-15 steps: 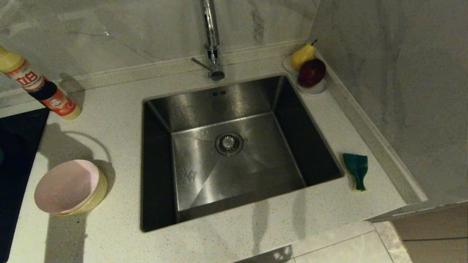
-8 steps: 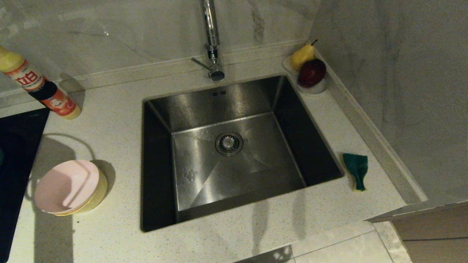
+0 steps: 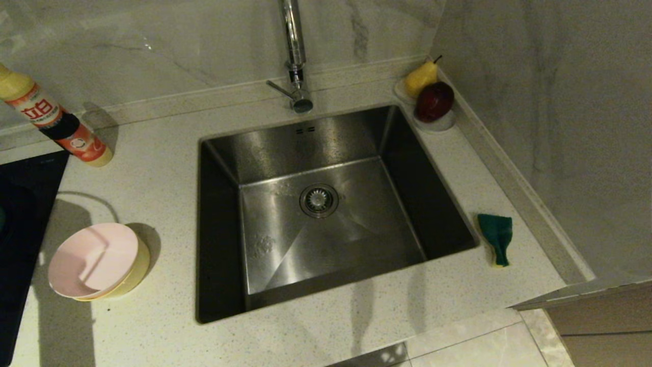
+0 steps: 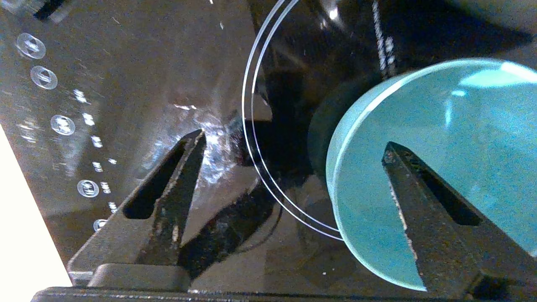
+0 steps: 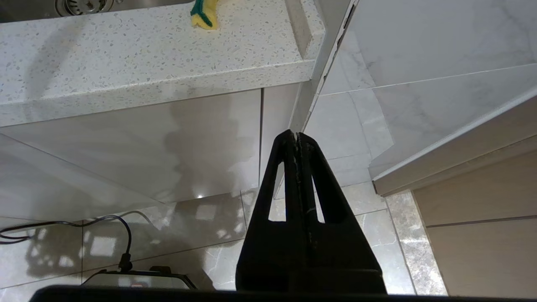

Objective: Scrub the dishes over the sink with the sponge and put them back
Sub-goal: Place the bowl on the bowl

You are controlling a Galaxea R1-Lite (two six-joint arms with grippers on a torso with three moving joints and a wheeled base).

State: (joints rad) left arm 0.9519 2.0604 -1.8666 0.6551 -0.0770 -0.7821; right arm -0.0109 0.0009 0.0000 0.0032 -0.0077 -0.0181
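The pale pink bowl sits nested in the yellow bowl on the counter left of the sink. In the left wrist view the light blue bowl rests on a black glass cooktop. My left gripper hangs open just above it, one finger over the bowl's inside and the other over bare glass, holding nothing. The sponge, green face up, lies on the counter right of the sink. My right gripper is shut and parked below the counter edge.
A tall faucet stands behind the sink, whose drain strainer is in the middle. A detergent bottle leans at the back left. A pear and a dark red apple sit on a dish in the back right corner.
The shadow that covered the pink bowl has slid off to the left, and the bowl is now lit. The bowls, the sponge and the right arm have not moved.
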